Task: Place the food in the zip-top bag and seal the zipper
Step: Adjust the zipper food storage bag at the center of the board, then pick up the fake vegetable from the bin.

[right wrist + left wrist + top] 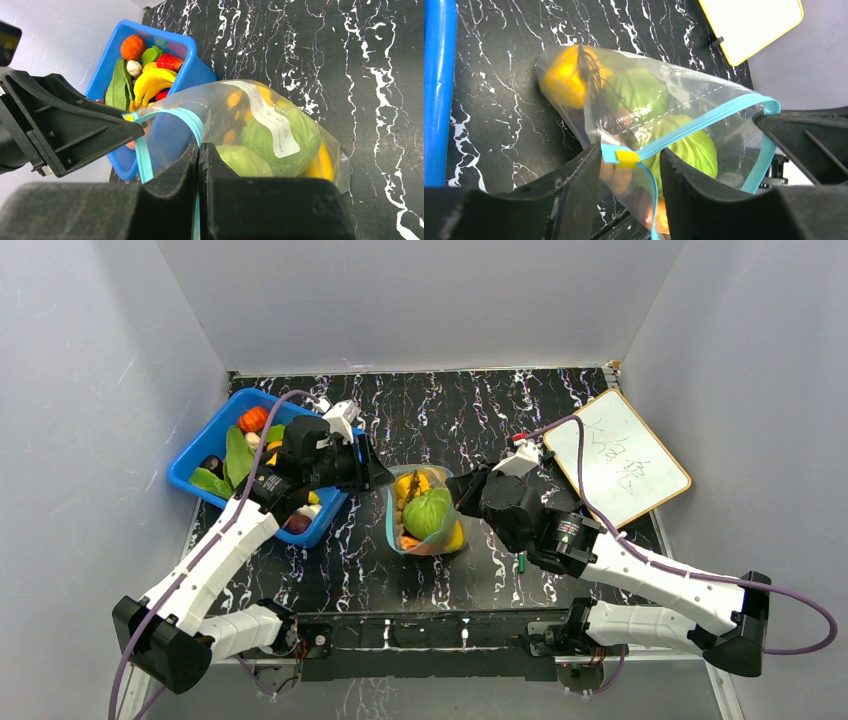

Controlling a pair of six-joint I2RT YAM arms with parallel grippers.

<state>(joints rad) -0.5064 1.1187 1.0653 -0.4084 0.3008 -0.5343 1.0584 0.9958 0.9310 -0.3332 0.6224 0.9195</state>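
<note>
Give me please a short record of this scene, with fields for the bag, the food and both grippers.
bag: zip-top bag, on the table between both arms
contents: green, yellow and orange food
zipper: teal, seems not fully sealed
left gripper: open, zipper end between its fingers
right gripper: shut on the zipper
blue bin: more food inside

The top view looks steeply down from 6 o'clock, behind the arm bases, over the whole worktop (440,410). The left wrist view faces 3 o'clock, the right 10 o'clock. Both sit close on the zip-top bag (704,95), which all three views share.
</note>
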